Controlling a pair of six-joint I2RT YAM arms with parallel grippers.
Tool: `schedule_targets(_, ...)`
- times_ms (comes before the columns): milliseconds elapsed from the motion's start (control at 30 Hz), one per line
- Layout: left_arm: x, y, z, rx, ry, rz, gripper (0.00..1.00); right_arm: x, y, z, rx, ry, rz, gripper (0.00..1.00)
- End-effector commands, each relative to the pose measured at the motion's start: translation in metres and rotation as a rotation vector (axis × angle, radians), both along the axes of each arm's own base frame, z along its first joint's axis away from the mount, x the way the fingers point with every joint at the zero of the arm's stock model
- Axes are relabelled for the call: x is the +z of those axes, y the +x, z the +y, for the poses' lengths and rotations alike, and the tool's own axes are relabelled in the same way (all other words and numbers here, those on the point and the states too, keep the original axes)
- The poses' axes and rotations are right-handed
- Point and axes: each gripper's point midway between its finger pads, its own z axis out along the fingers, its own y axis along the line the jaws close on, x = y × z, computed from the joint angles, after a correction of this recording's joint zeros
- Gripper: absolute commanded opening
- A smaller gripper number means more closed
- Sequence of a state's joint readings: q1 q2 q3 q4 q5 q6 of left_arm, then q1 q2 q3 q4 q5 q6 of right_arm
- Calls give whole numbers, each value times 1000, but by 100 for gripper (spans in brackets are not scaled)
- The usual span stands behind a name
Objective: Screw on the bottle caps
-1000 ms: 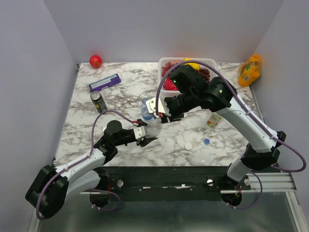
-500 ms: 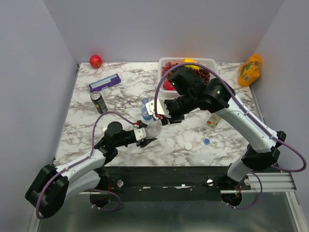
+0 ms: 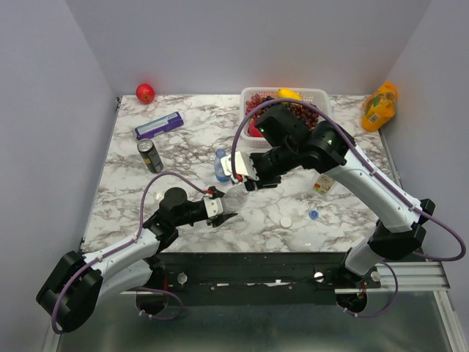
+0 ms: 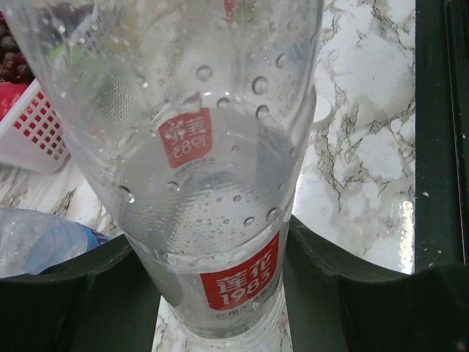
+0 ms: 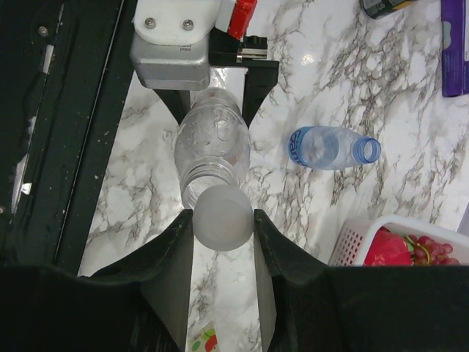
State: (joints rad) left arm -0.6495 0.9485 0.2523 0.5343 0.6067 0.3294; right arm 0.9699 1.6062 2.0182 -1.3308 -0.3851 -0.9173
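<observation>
My left gripper [image 3: 221, 209] is shut on the lower body of the red-labelled clear bottle [image 3: 233, 196], which fills the left wrist view [image 4: 212, 183] between the dark fingers [image 4: 330, 286]. My right gripper [image 5: 222, 220] is shut on a white bottle cap [image 5: 223, 213] and holds it just over the rim of that bottle's open mouth [image 5: 199, 192], slightly off centre. The blue-labelled bottle [image 5: 331, 147] lies uncapped on its side beside them. The yellow-green-labelled bottle [image 3: 325, 183] is at the right. A loose white cap [image 3: 286, 221] and a blue cap [image 3: 314, 215] lie on the marble table.
A white basket [image 3: 253, 99] of fruit stands at the back behind the right arm. A dark can [image 3: 149, 155] and a purple box [image 3: 159, 125] are at the left, a red apple [image 3: 145, 92] in the far left corner, and an orange bag at the far right.
My left gripper has stayed almost in place with the bottle. My right gripper has shifted a little with the white cap, staying over the bottle's mouth.
</observation>
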Motion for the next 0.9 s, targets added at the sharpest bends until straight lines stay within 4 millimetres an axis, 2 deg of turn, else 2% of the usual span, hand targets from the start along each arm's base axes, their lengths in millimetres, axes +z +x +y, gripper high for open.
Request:
schedule_targets(0,35,1,-7,-18,-86,-99,0,-14,1,-18,-55,-89,2,34)
schedule_targets(133,36,1,-7,-9,-96,-85,0,-13,0,-19,-54,-85,1,34)
schedule_targets(267,31,4,-7,3,-79,-81,0,-11,-21,-21,18,-82,79,35)
schedule_targets(333,31,3,-6,1,-75,-88,0,-12,-24,-21,16,-84,93,35)
schedule_targets(867,34,6,-8,-2,-70,-94,0,-16,-21,-9,79,-74,86,37)
